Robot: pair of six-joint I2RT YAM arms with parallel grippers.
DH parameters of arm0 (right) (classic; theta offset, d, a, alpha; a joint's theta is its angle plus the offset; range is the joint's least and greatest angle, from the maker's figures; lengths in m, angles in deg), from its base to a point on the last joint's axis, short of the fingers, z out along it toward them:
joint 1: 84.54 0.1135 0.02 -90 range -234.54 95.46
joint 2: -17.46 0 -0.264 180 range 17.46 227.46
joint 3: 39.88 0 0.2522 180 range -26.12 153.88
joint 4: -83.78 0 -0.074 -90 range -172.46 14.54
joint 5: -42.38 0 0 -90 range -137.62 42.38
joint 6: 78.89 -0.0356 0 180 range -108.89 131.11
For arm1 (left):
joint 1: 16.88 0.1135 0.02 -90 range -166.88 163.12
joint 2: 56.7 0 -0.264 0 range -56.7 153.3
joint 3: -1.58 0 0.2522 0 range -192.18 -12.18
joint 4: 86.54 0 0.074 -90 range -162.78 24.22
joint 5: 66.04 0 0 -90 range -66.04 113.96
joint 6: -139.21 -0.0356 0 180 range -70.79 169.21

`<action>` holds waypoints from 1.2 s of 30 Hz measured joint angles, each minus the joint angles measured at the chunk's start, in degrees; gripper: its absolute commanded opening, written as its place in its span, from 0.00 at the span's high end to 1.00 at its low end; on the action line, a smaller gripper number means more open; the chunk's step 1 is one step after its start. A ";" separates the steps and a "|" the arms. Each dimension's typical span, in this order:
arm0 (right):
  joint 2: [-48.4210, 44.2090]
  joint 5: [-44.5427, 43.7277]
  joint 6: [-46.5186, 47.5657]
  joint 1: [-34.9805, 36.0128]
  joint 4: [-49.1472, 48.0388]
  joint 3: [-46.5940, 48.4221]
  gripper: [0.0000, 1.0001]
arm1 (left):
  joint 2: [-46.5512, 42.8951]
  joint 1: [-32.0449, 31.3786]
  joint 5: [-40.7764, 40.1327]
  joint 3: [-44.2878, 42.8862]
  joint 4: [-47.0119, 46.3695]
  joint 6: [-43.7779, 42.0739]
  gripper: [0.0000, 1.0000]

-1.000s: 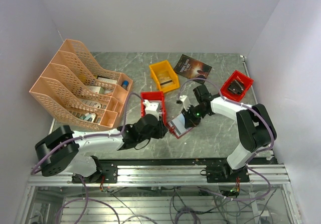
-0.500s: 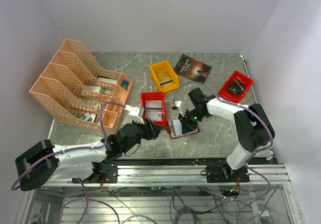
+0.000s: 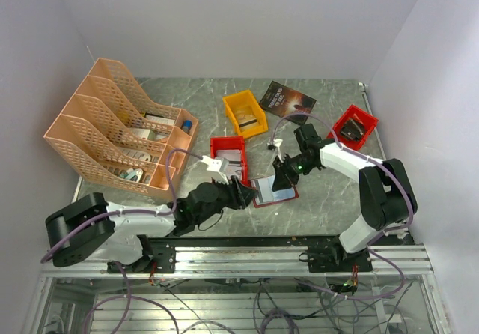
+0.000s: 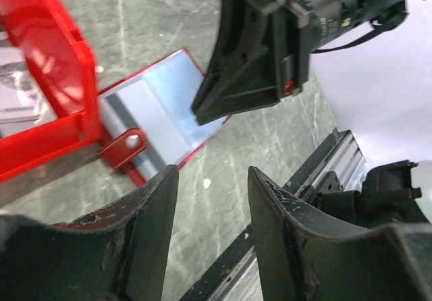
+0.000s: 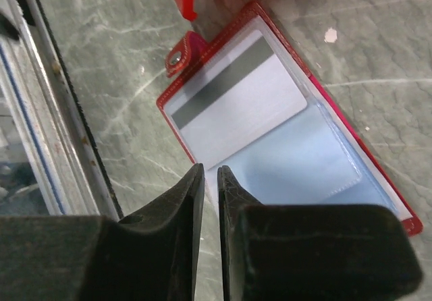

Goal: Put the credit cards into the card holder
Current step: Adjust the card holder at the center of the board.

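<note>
The card holder [image 5: 290,146] lay open on the marble table [image 5: 121,78], snap tab at its left. A pale card [image 5: 236,102] (dark stripe showing) sat in it. The right gripper [image 5: 210,179] hovered above, fingers barely parted.

The dark-red holder [image 5: 283,139] lies open and flat on the table, snap tab out. A pale card [image 5: 236,102] with a dark stripe sits, apparently tucked, in its clear pocket.

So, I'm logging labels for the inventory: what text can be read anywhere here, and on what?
None readable.
Dark booklet: pale cover lettering, too small.
Card in the card holder: dark stripe, no text.
Papers in the red bin: blurred print.
</note>
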State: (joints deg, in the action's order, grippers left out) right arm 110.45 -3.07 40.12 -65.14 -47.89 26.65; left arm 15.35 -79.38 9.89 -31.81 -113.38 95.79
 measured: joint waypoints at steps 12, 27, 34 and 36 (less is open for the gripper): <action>1.77 0.31 -9.99 1.51 -4.83 0.11 0.89 | 11.72 -3.23 -6.05 -10.14 2.82 4.17 0.62; 4.55 -10.82 -13.68 4.83 -7.78 0.13 0.91 | 20.85 -3.19 -6.71 -16.28 7.43 5.77 0.69; 4.66 -12.07 -14.03 5.05 -8.00 0.13 0.91 | 25.20 -1.97 -6.69 -19.58 10.64 5.99 0.63; 4.68 -12.11 -14.03 5.05 -8.02 0.13 0.89 | 25.57 -1.75 -6.71 -20.17 12.35 6.14 0.61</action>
State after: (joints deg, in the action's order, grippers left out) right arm 115.13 -15.18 26.09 -60.09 -55.91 26.79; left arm 40.92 -81.13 3.18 -51.99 -101.03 101.94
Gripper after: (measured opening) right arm 0.093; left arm 0.361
